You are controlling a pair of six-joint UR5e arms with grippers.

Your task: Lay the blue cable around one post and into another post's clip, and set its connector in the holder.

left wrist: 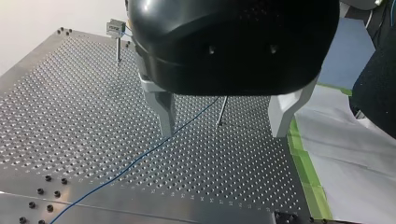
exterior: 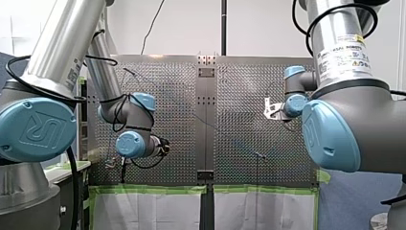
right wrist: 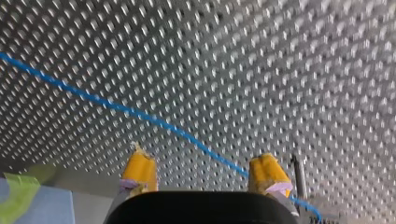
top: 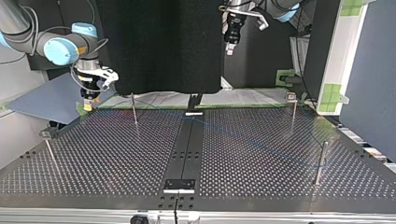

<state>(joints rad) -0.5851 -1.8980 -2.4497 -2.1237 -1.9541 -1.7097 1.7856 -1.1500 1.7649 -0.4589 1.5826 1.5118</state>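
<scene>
Our left pincer [left wrist: 223, 133] and right pincer [right wrist: 201, 161] hung spread, empty, above the cable [left wrist: 140, 157] on the worktop [left wrist: 56, 116].

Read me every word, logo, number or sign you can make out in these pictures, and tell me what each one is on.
"UR": logo on the blue joint cap of my left arm, front view.
White label on my right arm: print too blurred to read; yellow warning signs show on it.
Sticker on my left arm's silver tube: too small to read.
Top and wrist views: no readable text.
</scene>
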